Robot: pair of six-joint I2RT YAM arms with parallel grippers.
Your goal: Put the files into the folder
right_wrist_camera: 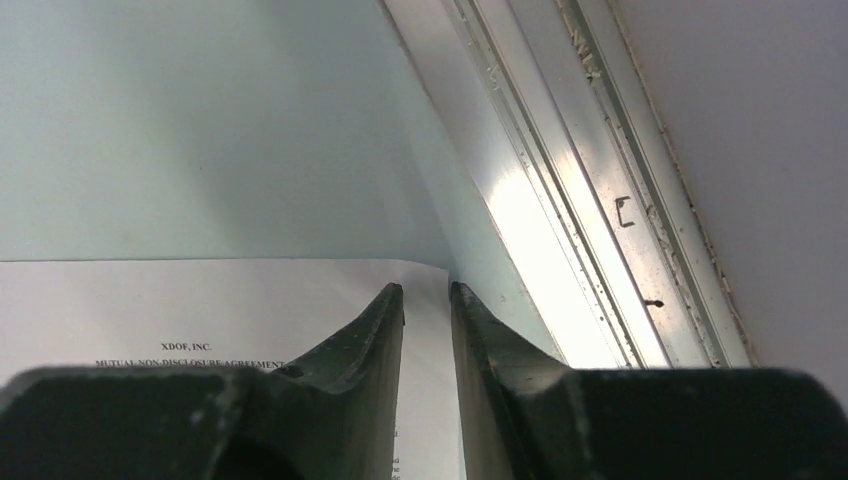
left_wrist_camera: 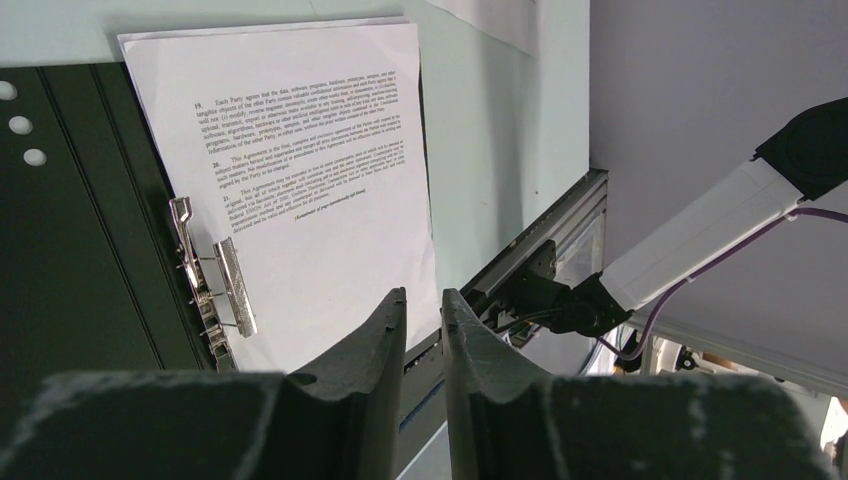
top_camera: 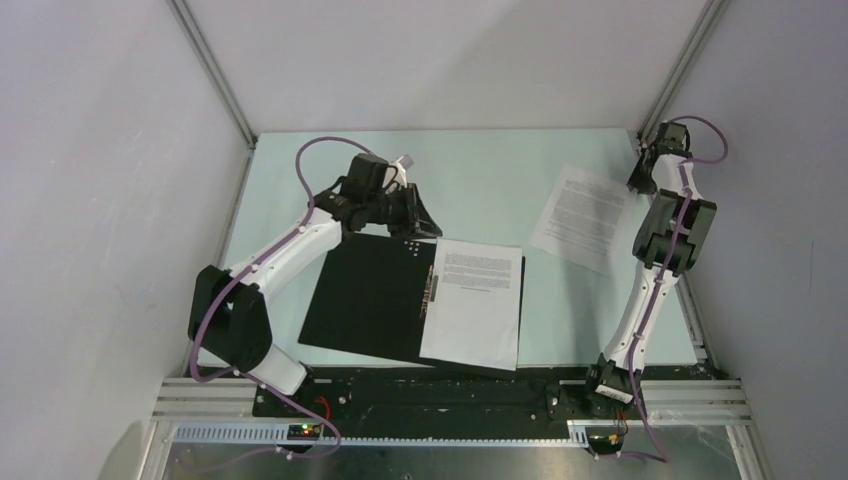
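Mid-table: folder [top_camera: 365,300] lies open, black inside up, a stack of sheets on its right half beside the clip [left_wrist_camera: 225,290]. Another sheet [top_camera: 583,217] lies loose at far right. The left gripper [left_wrist_camera: 422,300] is at the folder's far edge and the right gripper [right_wrist_camera: 426,290] at the loose sheet's corner; both sets of jaws are narrowly apart, nothing clamped.

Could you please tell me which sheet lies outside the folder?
The tilted sheet by the right arm, on bare table; the other sheets rest inside the open folder.
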